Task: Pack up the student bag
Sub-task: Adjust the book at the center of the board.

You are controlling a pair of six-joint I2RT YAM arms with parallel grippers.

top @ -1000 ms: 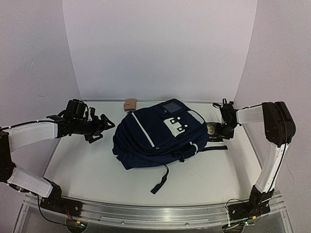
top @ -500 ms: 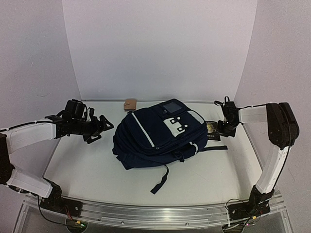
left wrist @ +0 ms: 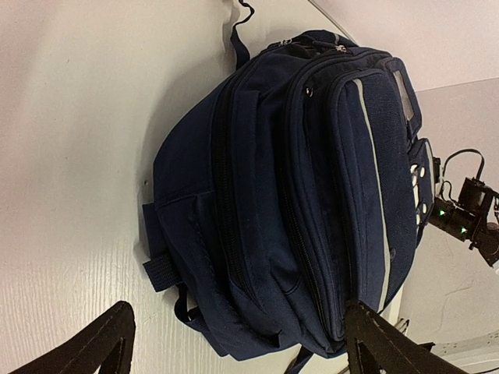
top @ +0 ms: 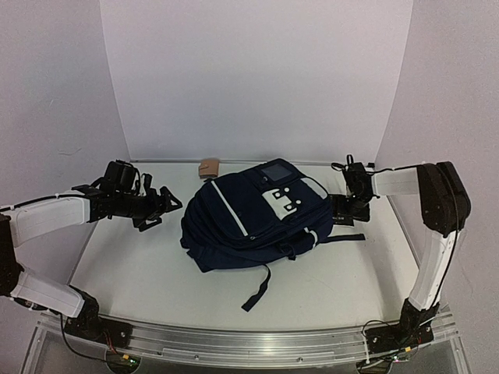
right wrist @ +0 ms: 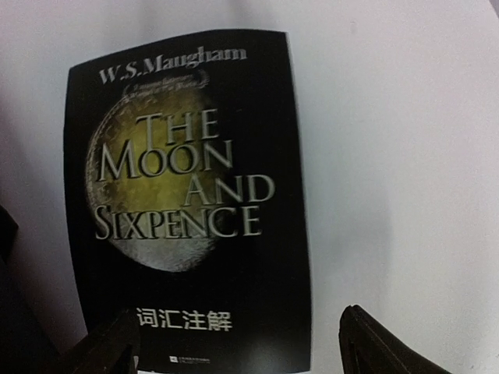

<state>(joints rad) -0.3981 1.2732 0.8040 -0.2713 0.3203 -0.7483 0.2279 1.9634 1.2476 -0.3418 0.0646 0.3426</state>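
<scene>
A navy blue student bag point(top: 249, 214) lies front pocket up in the middle of a white table point(top: 148, 265), with one strap point(top: 256, 290) trailing toward the near edge. Left of the bag, the left gripper point(top: 165, 209) hovers with its fingers spread wide, holding nothing. Right of the bag lies a black paperback point(right wrist: 187, 202), "The Moon and Sixpence". The right gripper point(top: 345, 204) is above it, fingers apart. A small tan object point(top: 208, 166) sits just behind the bag.
</scene>
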